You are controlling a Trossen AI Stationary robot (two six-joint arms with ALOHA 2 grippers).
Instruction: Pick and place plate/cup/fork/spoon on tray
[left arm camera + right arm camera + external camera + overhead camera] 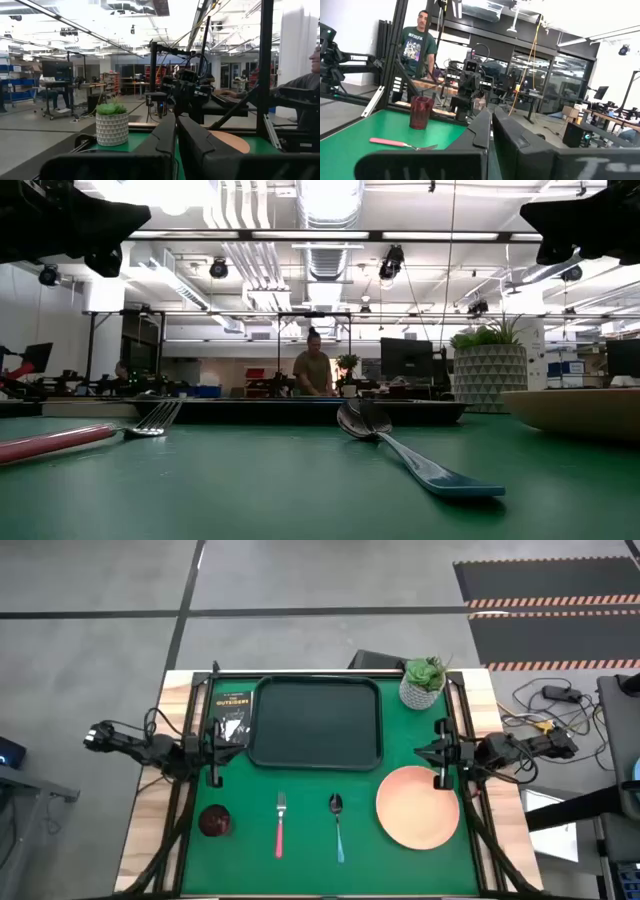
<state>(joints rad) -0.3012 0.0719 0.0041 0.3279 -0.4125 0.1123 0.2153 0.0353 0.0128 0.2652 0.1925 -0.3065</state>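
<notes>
My left tool (216, 748) hung at the left edge of the table (310, 870), its fingers pressed together, by the lower edge of the black book (233, 715) and holding nothing. My right tool (437, 752) hung at the right edge, its fingers likewise closed on nothing, above the upper rim of the plate (418, 806).

In the high view the tray (316, 723) lay in the upper middle of the frame, bare, with the book touching its left side. The white pot with a green plant (423, 683) stood just beside the tray's upper right corner. The plate sat in the lower right of the frame, just off the tray's lower right corner. The cup (215, 821) stood upright at lower left. Between cup and plate lay the fork (280, 824) and the spoon (337, 826), side by side but apart, metal ends pointing towards the tray.

In the low view a person (314, 366) stood in the room behind the table
</notes>
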